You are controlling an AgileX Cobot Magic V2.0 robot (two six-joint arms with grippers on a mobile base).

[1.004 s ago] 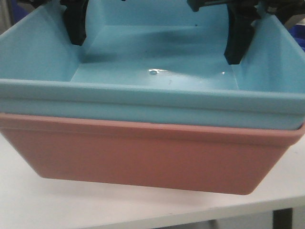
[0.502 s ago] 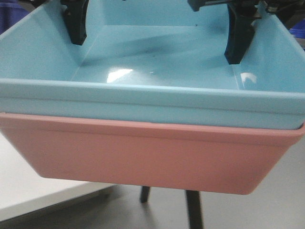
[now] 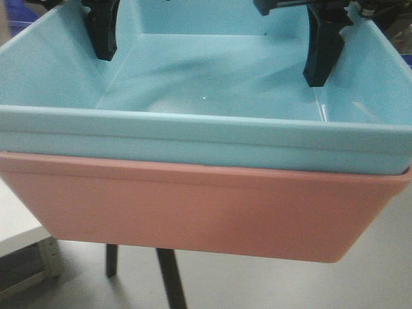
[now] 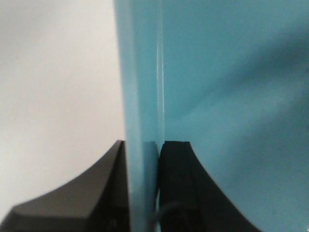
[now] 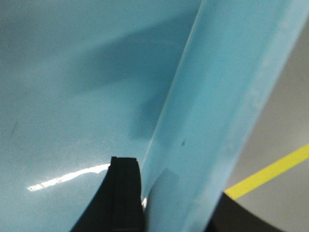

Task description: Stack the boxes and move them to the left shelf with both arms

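Since earlier frame, tabletop (image 3: 16, 222) has shifted far left under stack; floor (image 3: 290, 283) now below. Stack: blue box (image 3: 206, 138) nested in pink box (image 3: 193, 206), aloft right of tabletop. Grip: left tool (image 4: 143, 150) clamps blue wall nearer tabletop; right tool (image 5: 176, 193) clamps far wall. Risk: pink box apparently ungripped, could slip off mid-carry.

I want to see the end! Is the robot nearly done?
Stacking is done: the blue box sits inside the pink box. Both are in the air, the left gripper and right gripper pinching the blue walls. Setting them on the shelf, not in view, remains.
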